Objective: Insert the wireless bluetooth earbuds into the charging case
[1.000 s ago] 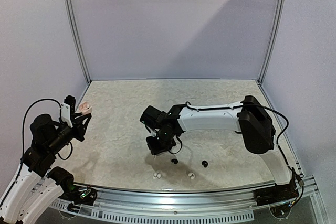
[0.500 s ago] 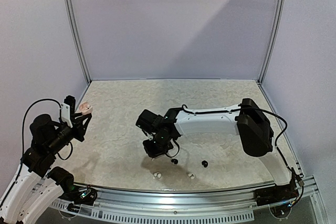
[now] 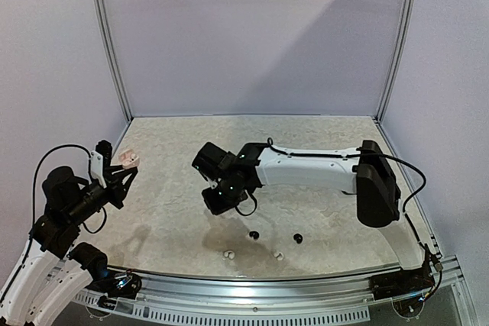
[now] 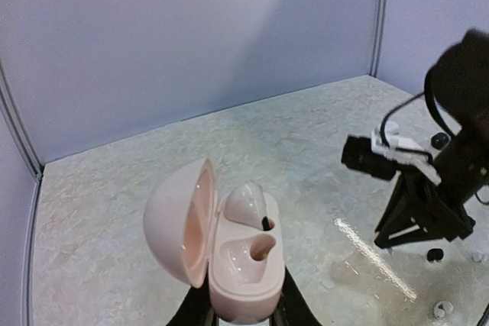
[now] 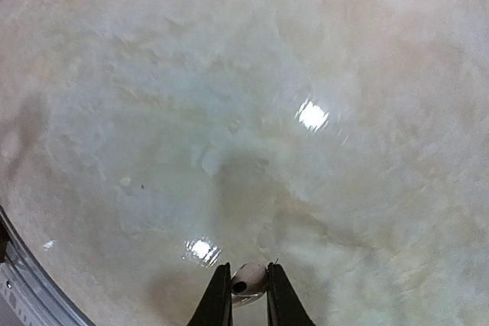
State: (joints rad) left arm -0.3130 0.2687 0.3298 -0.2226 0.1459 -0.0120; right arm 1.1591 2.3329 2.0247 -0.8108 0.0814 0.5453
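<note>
My left gripper [image 4: 243,315] is shut on an open pink charging case [image 4: 229,246] and holds it above the table at the left [image 3: 127,158]. One white earbud [image 4: 246,204] sits in the case's far slot; the near slot is empty. My right gripper [image 5: 248,295] is shut on a white earbud [image 5: 249,277] and holds it above the table's middle [image 3: 216,202]. Two black earbuds [image 3: 254,234] [image 3: 297,239] and two white earbuds [image 3: 227,254] [image 3: 278,255] lie on the table near the front edge.
The marbled table [image 3: 321,150] is walled at the back and sides, with a metal rail [image 3: 252,284] along the front. The right arm [image 3: 306,169] stretches across the middle, and it shows at the right of the left wrist view [image 4: 428,204].
My right gripper has risen and moved up and left, away from the loose earbuds, with the white earbud in it. My left gripper has shifted the case slightly right.
</note>
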